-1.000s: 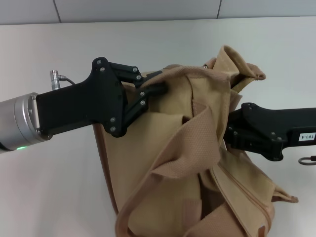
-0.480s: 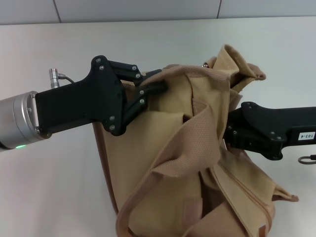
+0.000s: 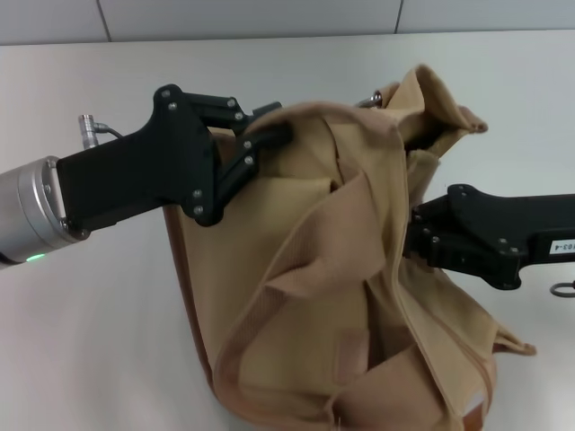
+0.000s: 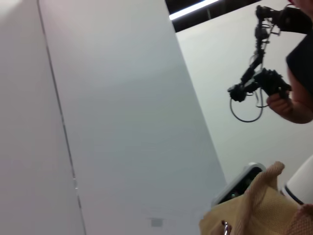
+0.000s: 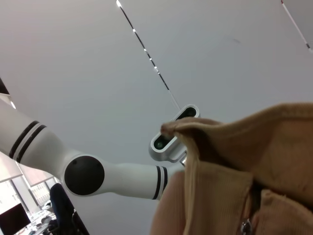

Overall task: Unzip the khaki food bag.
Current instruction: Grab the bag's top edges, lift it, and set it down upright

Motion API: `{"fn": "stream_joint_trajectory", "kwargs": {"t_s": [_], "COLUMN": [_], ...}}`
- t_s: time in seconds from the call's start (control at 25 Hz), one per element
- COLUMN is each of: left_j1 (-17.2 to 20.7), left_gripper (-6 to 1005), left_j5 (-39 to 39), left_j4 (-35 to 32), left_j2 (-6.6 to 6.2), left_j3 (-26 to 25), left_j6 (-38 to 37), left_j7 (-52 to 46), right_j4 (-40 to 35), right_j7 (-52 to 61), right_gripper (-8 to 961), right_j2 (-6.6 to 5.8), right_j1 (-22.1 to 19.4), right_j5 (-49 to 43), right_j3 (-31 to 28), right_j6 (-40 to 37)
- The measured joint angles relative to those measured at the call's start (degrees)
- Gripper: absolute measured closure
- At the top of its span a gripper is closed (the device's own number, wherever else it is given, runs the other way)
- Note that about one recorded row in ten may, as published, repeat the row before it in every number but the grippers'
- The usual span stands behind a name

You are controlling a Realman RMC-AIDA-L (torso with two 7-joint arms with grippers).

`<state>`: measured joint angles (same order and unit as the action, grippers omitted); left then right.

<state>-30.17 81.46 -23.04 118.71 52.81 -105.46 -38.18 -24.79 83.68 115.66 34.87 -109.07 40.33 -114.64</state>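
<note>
The left gripper [image 3: 274, 135] has its jaws closed on the upper edge of the khaki food bag [image 3: 296, 296], which hangs between both arms above the white table [image 3: 90, 341]. The right gripper [image 3: 413, 238] presses into the bag's right side; whether its jaws hold something, I cannot tell. To do this step well, the left should keep the fabric tight while the right pulls along the zipper line. I count one bag, two grippers.
</note>
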Motion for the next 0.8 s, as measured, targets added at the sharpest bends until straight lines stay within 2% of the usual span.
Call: {"fn": "stream_joint_trajectory", "kwargs": {"t_s": [0.52,0.8], "left_j1": [0.44,2.01], "left_gripper": [928,928], "left_j5": [-3.61,-4.13], "left_j4": [2.06,2.37], "left_j2": [-0.01,-0.29], "left_j3": [-0.99,-3.25], "left_j6": [1.64,2.17], "left_j7": [-0.19,-0.22], "right_j4": [-0.08,-0.08], "right_j7": [-1.13,-1.11], "right_gripper": [950,951], "right_j2": [-0.94,-2.56], "right_j1": [-2.15,-4.2], "right_j5": [0.0,-0.07], "right_j3": [0.0,-0.28], "right_j6": [0.77,0.78]}}
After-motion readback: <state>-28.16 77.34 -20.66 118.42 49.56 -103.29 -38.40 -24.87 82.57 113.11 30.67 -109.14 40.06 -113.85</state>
